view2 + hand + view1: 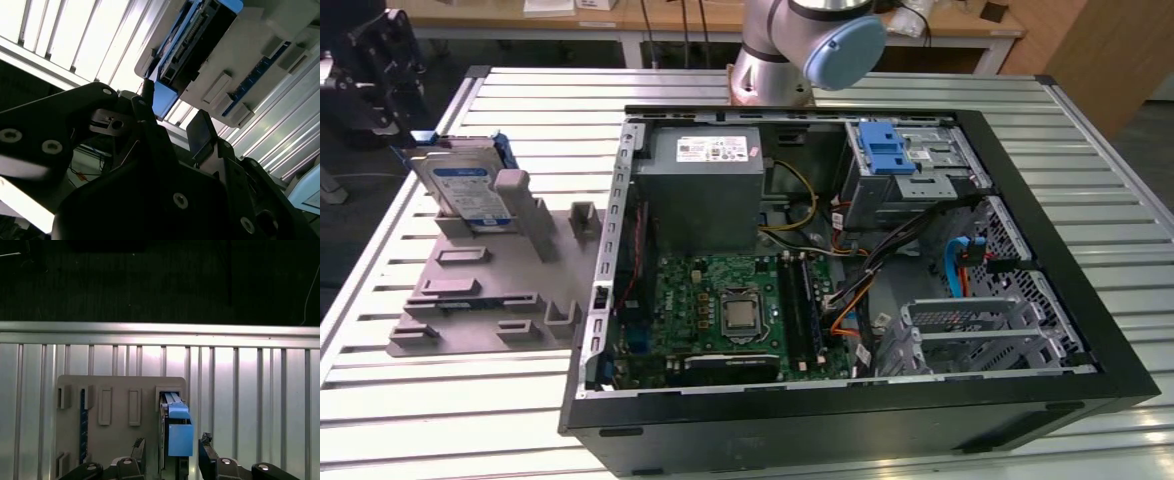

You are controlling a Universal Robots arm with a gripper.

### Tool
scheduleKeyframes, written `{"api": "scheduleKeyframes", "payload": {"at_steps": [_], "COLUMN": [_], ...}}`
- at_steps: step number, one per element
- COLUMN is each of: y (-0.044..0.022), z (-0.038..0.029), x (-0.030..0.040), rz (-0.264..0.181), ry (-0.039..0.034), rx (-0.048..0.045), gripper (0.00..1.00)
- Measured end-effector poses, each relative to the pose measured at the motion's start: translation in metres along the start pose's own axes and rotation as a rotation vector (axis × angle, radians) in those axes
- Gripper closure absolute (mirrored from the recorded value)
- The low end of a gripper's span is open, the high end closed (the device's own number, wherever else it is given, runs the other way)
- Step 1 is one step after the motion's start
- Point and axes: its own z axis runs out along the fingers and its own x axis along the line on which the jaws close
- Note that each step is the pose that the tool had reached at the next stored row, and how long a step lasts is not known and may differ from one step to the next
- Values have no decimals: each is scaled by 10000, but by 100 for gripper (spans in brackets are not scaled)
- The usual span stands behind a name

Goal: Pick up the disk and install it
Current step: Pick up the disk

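Open gripper (172, 440), fingers (206, 447) on either side of the blue-edged end of the disk (179, 432); contact hard to judge, finger bases cut off. Disk on edge in a grey holder (467, 300) on the slatted table (1107, 180), lower part hidden, beside an open computer case (854, 420).

Silver-grey arm (767, 60), pale blue joint cap (843, 50), matte black pincer (172, 446), round silver screws (180, 200)
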Motion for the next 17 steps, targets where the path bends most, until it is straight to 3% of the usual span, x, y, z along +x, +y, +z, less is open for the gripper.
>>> {"api": "scheduleKeyframes", "payload": {"at_steps": [4,17], "y": [1,32], "z": [27,210], "x": [-1,-40], "rz": [0,-1], "ry": [-1,0], "rx": [3,1], "gripper": [46,46]}}
